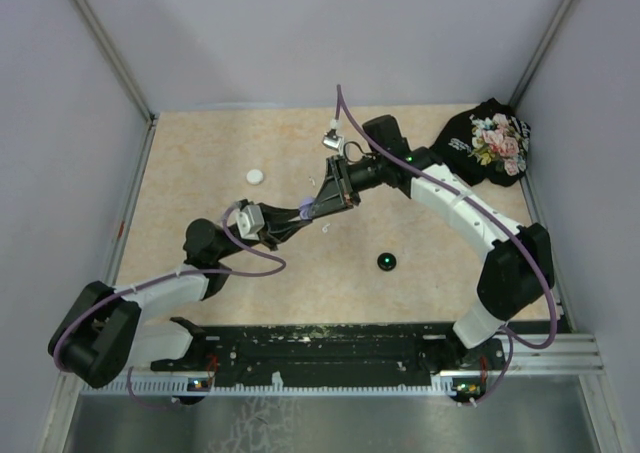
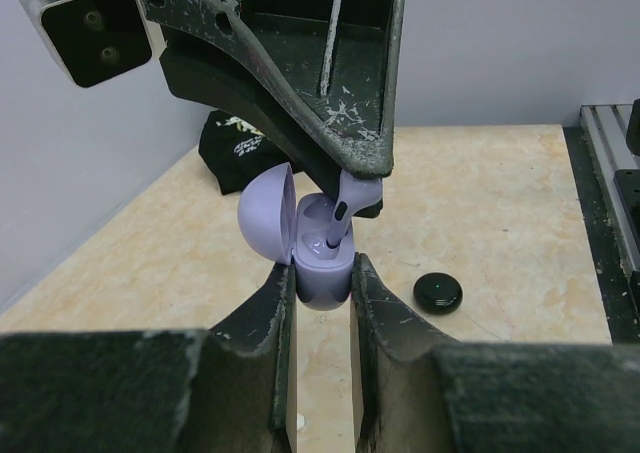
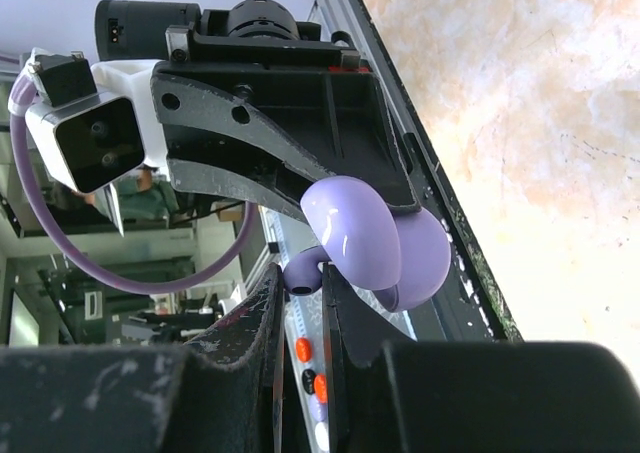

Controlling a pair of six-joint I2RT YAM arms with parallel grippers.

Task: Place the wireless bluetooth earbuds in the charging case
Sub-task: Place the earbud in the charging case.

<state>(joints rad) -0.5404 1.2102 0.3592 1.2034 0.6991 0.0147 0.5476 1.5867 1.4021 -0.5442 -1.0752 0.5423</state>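
My left gripper is shut on the lavender charging case, held above the table with its round lid swung open to the left. A purple earbud stands stem-down in the case's cavity, pinched at its top by my right gripper. From the right wrist, the earbud shows between the right fingers with the case just beyond. In the top view both grippers meet mid-table, left and right. Other earbuds are hard to make out; a tiny white bit lies nearby.
A round black case with a green light lies right of centre, also visible from the left wrist. A round white case lies at the back left. A black floral pouch sits in the back right corner. Walls enclose the table.
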